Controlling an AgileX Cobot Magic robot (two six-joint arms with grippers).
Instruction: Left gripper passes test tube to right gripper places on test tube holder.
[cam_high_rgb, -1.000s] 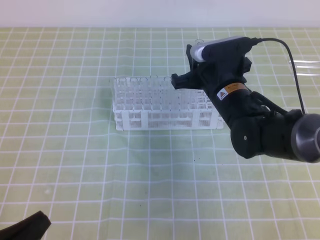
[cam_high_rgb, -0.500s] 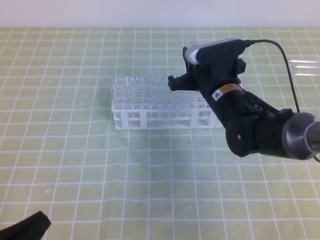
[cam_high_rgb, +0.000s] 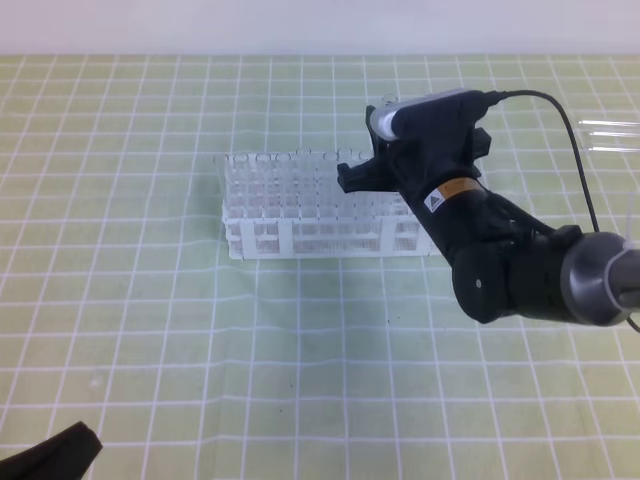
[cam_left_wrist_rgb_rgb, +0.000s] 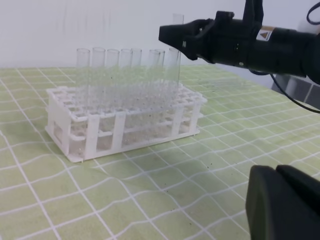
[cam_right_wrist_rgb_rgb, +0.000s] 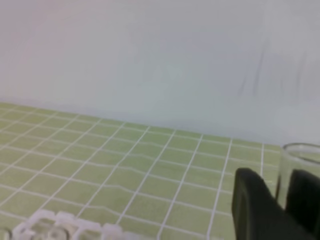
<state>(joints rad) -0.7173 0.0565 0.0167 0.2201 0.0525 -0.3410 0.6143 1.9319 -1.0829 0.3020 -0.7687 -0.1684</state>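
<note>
The left gripper (cam_left_wrist_rgb_rgb: 280, 200) sits low, fingers pressed together, holding nothing. Farther off, the right gripper (cam_left_wrist_rgb_rgb: 181, 39) pinches the test tube (cam_left_wrist_rgb_rgb: 174, 67), a long clear glass stick standing straight between its fingers, bottom inside the white test tube holder (cam_left_wrist_rgb_rgb: 120, 117).

Upright tubes (cam_left_wrist_rgb_rgb: 120, 75) crowd rack (cam_high_rgb: 300, 235); front open.

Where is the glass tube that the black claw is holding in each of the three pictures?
Exterior high: the test tube peeps above the right gripper, right of centre.
Left wrist: upright, upper middle, over the test tube holder.
Right wrist: bottom right, between the fingers.
Shared landmark: the white holder.
</note>
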